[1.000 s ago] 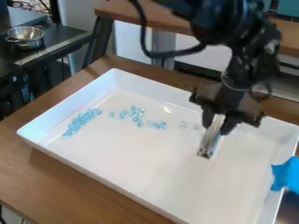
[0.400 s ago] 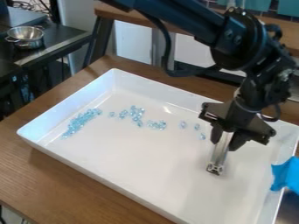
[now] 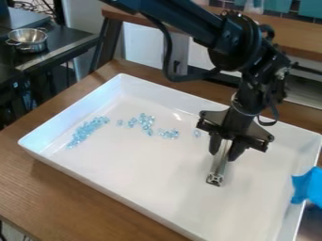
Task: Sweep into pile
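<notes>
Camera view puts the beads (image 3: 144, 123) to the view's left of my claw (image 3: 224, 153) and somewhat farther up the tray (image 3: 135, 203), so the coming sweep, as I judge it, has to travel leftward, with the bar first set on the right-hand side of the nearest stray (image 3: 197, 133). That stray lies just beside the claw, apart from the loose clumps strung out to its left; the densest band (image 3: 87, 132) runs slantwise near the left wall, its long axis roughly along that wall. My claw is pinched on the upper part of a slim bar (image 3: 217, 173), which slants down with its foot toward the camera (whether the foot touches the floor, I can't tell). The bar looks like silvery metal, straight-edged, its end squarish and grooved; the beads are small, rounded, pale blue and glassy. Hard, smooth white walls ring the tray, which sits on brown wood-grain table (image 3: 60, 207), with crinkled blue tape (image 3: 308, 186) over its right rim. I'd guess the beads roll easily, and so narrow a bar could let some slip round its sides, so slow, overlapping strokes seem wise.
</notes>
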Available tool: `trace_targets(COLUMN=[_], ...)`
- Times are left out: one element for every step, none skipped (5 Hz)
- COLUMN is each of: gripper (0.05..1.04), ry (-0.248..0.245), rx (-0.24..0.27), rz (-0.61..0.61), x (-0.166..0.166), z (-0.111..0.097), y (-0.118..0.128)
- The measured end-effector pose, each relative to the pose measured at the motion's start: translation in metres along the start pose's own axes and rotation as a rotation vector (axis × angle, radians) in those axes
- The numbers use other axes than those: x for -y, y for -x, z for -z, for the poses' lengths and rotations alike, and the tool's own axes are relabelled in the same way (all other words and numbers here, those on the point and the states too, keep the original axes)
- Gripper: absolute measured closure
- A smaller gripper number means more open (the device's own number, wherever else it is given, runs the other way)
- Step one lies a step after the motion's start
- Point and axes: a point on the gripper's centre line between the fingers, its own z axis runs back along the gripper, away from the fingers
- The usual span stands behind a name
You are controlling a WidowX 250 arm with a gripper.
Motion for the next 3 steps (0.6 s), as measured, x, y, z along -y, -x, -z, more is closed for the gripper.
trace_targets(gripper=[0.735, 0.735, 0.735], ry=[-0.020, -0.053, -0.088], rx=[-0.023, -0.068, -0.119], rz=[-0.022, -0.082, -0.154], x=[-0.017, -0.053, -0.096], z=[0.006, 0.016, 0.025], y=[-0.006, -0.013, -0.014])
